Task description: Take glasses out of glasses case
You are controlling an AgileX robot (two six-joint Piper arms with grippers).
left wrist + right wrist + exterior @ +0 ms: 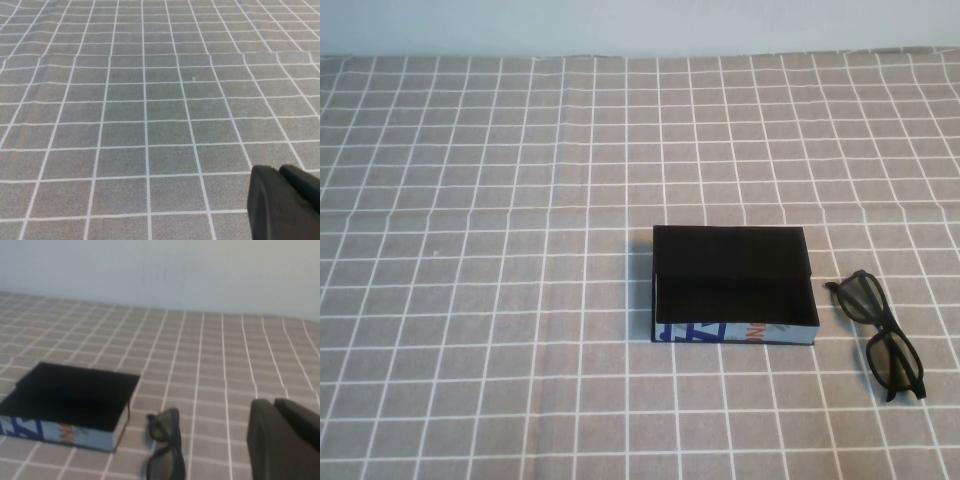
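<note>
High view gives me the case point(734, 288) open on the checked worktop point(470, 250), its printed white side facing the robot. I see the glasses point(880, 333) lying out of it, just beside its right end, not touching. Left gripper point(285, 202) hangs over bare cloth; right gripper point(282, 440) sits near the glasses. Both pairs of jaws are shut.

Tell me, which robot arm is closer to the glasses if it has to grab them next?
Probably the right. The glasses lie on the cloth to the right of the glasses case, and the right tool sees them close by. The left tool sees only bare cloth.
</note>
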